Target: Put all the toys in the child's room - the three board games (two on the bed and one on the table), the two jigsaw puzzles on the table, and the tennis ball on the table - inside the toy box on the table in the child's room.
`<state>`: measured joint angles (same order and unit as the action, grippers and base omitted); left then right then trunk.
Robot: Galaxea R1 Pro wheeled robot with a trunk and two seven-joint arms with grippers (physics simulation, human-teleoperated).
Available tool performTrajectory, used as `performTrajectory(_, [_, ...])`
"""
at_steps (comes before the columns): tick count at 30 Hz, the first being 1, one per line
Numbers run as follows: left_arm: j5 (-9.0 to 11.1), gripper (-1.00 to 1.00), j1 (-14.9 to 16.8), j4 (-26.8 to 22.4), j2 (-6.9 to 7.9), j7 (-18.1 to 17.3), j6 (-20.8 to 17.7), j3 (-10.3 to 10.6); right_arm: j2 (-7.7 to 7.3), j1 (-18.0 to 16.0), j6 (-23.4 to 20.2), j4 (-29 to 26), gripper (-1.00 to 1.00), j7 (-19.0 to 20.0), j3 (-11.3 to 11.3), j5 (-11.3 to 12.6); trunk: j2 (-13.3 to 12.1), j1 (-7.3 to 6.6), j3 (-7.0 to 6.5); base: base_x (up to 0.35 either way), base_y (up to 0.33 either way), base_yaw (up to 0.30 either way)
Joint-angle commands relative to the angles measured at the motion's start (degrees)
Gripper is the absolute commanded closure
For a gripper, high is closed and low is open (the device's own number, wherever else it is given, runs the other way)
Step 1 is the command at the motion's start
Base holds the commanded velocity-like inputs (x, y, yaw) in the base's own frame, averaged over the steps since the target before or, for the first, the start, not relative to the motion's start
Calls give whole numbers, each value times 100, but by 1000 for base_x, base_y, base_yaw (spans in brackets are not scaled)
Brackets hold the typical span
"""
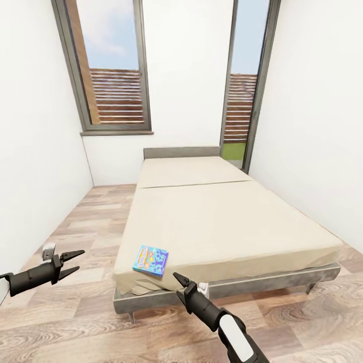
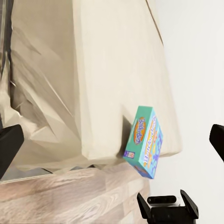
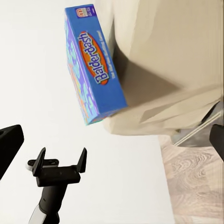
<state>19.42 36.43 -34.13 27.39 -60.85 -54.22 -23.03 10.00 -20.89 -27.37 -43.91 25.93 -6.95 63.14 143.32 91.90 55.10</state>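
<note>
On bed [image 1: 227, 222] corner, board game [image 1: 150, 260], possibly overhanging

A big bed [image 1: 222, 222] with a tan sheet is standing on the wooden floor [image 1: 75, 322]. One blue game box [image 1: 150, 260] is lying flat on the bed, right by the bed's near corner, close to the edge.

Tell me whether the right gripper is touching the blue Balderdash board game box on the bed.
Apart. In the head view the right gripper sits open below the bed's edge, with beige sheet visible between it and the blue Balderdash box.
</note>
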Motion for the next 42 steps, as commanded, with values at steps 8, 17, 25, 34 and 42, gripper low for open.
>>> performTrajectory(8, [0,-100,4,3,0,-17,-27,-9,0,-3,-23,-3,-100,-1,1,32,8,9,95,0,0,0])
performTrajectory(17, [0,-100,4,3,3,-16,-24,-57,0,-3,-23,-2,-100,-1,1,31,8,9,95,0,0,0])
performTrajectory(25, [0,-100,4,3,8,-15,-23,-85,0,-3,-23,0,-100,-1,1,31,8,9,95,85,119,0])
performTrajectory(34, [0,-100,4,3,8,-15,-23,-88,0,-3,-23,1,-100,-1,1,31,8,9,95,24,32,0])
performTrajectory(42, [0,-100,4,3,7,-15,-27,-88,0,-3,-23,-1,-100,-1,1,31,8,9,95,-19,72,0])
